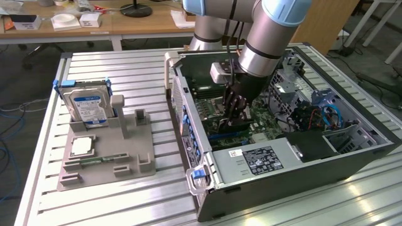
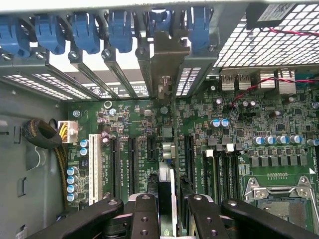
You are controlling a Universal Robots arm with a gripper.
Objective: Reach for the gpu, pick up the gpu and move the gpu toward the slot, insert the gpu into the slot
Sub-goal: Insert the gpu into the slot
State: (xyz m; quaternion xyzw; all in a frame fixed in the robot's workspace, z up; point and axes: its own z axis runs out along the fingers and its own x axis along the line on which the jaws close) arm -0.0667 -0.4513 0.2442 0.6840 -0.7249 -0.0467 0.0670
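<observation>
**Gripper holding the gpu inside the open computer case**

The arm (image 1: 270, 42) reaches down into an open computer case (image 1: 295, 155) lying on its side on a slatted metal table (image 1: 125, 202). The gripper (image 1: 236, 117) sits low over the green motherboard (image 1: 270, 123). In the wrist view the gripper (image 2: 167, 209) has its black fingers (image 2: 145, 214) closed on the gpu (image 2: 166, 164), a thin dark card seen edge-on, running from between the fingers to a metal bracket (image 2: 167, 59) standing among the rear expansion openings. The card stands upright over the motherboard (image 2: 239, 124), between two long black slots (image 2: 133, 159); whether it is seated in a slot cannot be told. Blue retaining clips (image 2: 84, 32) line the rear edge of the case, and an empty processor socket (image 2: 279, 196) lies to one side.

On the exterior view's left, a grey fixture tray (image 1: 107, 155) rests on the table, well apart from the case. It holds a blue-labelled hard drive (image 1: 90, 107) standing upright, a processor chip (image 1: 83, 146) lying flat, and a small green memory stick (image 1: 94, 161). A labelled power supply (image 1: 264, 159) occupies the near corner of the case, with blue cables (image 1: 330, 115) toward the exterior view's right.

Behind the table stands a wooden desk (image 1: 144, 21) carrying white boxes (image 1: 66, 21) and a black lamp base (image 1: 137, 9). Cables (image 1: 12, 113) trail on the grey floor.
</observation>
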